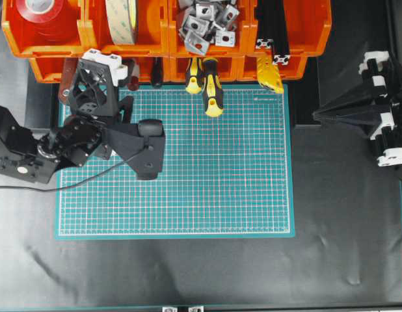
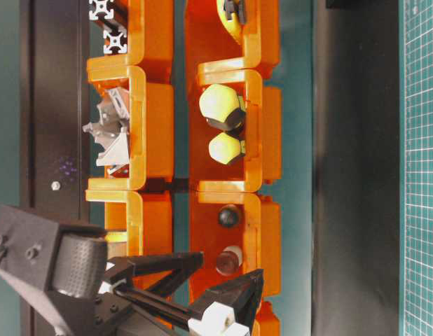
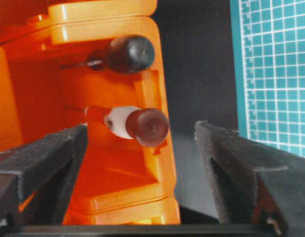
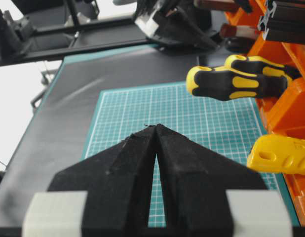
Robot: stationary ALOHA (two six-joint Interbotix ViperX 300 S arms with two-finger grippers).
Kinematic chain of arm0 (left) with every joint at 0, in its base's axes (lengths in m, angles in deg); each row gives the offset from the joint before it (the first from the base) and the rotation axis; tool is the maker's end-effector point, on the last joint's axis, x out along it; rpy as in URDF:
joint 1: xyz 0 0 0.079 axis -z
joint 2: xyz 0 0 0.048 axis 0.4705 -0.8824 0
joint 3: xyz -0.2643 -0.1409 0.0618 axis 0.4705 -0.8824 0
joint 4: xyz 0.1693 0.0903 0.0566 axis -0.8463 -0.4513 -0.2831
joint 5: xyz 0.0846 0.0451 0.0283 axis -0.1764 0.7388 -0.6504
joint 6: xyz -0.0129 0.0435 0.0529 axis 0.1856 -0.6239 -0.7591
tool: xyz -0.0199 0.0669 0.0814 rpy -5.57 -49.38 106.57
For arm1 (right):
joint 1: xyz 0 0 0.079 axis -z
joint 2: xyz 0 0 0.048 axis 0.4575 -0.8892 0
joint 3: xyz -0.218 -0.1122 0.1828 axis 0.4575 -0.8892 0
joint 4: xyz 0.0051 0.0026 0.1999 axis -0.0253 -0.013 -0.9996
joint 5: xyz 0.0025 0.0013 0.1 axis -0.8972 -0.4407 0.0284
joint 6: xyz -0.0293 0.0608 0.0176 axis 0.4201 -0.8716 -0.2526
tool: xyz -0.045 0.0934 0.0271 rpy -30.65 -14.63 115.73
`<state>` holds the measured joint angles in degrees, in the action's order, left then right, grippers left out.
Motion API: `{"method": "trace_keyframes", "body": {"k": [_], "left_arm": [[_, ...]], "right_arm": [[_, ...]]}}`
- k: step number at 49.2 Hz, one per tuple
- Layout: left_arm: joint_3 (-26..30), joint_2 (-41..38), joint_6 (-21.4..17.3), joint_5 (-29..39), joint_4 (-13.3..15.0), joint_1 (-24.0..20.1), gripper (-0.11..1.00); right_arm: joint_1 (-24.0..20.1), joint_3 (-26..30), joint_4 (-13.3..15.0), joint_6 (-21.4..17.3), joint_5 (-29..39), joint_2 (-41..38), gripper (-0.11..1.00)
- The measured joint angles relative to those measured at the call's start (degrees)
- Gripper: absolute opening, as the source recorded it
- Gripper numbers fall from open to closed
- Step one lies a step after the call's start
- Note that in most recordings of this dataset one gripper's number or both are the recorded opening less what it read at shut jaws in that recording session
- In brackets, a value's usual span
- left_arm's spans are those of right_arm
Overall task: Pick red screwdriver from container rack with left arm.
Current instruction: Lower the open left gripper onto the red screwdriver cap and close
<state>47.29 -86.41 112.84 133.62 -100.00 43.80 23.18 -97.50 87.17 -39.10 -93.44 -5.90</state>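
Observation:
The red screwdriver (image 3: 142, 126) lies in a lower bin of the orange container rack (image 3: 118, 197), its white collar and dark red end cap poking out over the bin's front edge. My left gripper (image 3: 141, 132) is open wide, one finger on each side of the cap, touching nothing. The table-level view shows the cap (image 2: 229, 260) between the two fingertips of that gripper (image 2: 230, 266). From overhead the left gripper (image 1: 116, 70) is at the rack's (image 1: 165, 39) lower left bins. My right gripper (image 4: 155, 127) is shut and empty, far right above the table (image 1: 318, 116).
A black-capped tool (image 3: 130, 53) sits in the same bin beside the red screwdriver. Two yellow-and-black screwdrivers (image 1: 211, 88) jut over the green cutting mat (image 1: 220, 182). A yellow handle (image 1: 269, 75) sticks out further right. A dark red-brown handle (image 1: 64, 90) lies left of the left gripper.

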Motion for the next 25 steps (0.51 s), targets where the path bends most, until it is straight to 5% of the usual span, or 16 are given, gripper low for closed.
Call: {"method": "trace_keyframes", "body": {"k": [17, 25], "left_arm": [[-0.26, 0.09, 0.09, -1.05, 0.0, -0.09, 0.84], [-0.18, 0.09, 0.09, -1.14, 0.0, -0.26, 0.74]], "right_arm": [[-0.26, 0.0, 0.0, 0.0, -0.09, 0.0, 0.0], [-0.35, 0.0, 0.0, 0.0, 0.0, 0.09, 0.0]]}}
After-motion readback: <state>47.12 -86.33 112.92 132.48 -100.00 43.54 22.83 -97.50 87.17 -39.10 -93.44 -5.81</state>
